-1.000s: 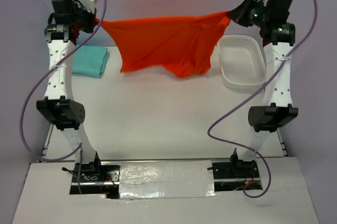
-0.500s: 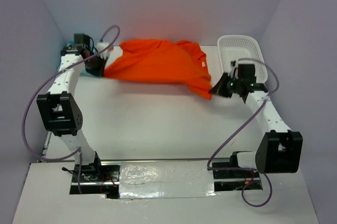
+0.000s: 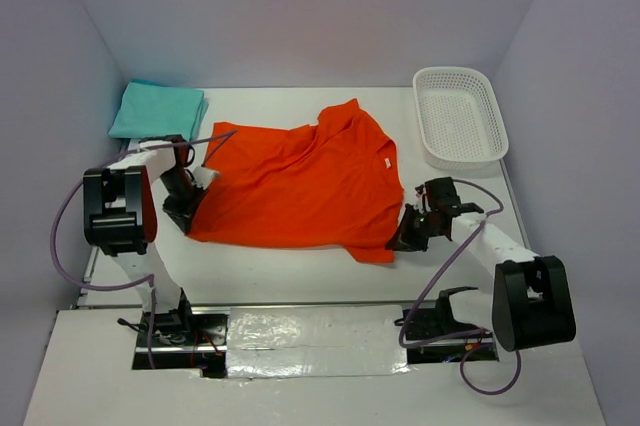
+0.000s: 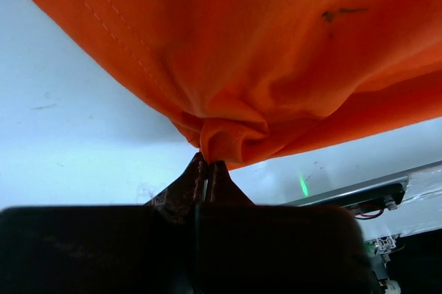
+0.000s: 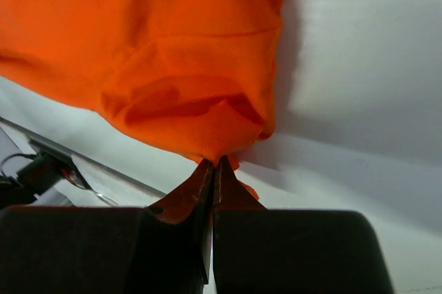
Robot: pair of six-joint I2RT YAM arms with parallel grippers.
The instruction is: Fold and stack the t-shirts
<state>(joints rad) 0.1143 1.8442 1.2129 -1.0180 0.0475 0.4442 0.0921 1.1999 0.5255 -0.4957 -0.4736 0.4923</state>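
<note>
Top external view: an orange t-shirt [image 3: 300,186] lies spread on the white table [image 3: 300,271], in the middle of the surface and a little toward the near edge.
Orange t-shirt: mostly flat with some wrinkles; its collar area points toward the far right, and one part rises toward the far edge at the middle. Its lower left and lower right corners are each pinched by a claw.
Left claw [image 3: 187,209]: low over the table near the left edge, closed tight on the shirt's left corner. In the left wrist view the two fingertips meet with a bunched fold of orange cloth caught between them.
Right claw [image 3: 406,238]: low over the table toward the near right, closed tight on the shirt's right corner. In the right wrist view the fingertips are pressed together on a small gathered tuck of the cloth, with bare table just beyond.
Folded teal t-shirt [image 3: 158,109]: a neat flat rectangle in the far left corner, apart from the orange one.
White basket [image 3: 460,116]: sits in the far right corner, lengthwise along the right edge, well apart from both claws.
</note>
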